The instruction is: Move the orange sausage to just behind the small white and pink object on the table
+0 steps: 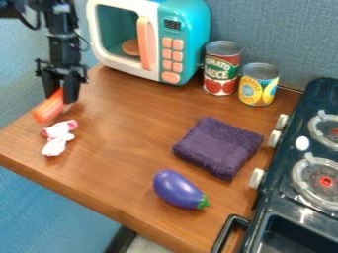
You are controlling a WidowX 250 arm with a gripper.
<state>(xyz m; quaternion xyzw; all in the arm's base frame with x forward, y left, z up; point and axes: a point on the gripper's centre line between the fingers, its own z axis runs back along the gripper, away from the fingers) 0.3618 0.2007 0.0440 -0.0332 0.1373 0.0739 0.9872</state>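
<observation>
One orange toy (47, 108) is clamped between the jaws of a black gripper (61, 100) at the wooden bench's (125, 143) left edge, near a pink-and-white toy (58, 138). A folded purple cloth (219, 147) lies toward the right edge, a toy eggplant (177, 189) nearer the front edge, two cans (222, 69) by the back.
</observation>
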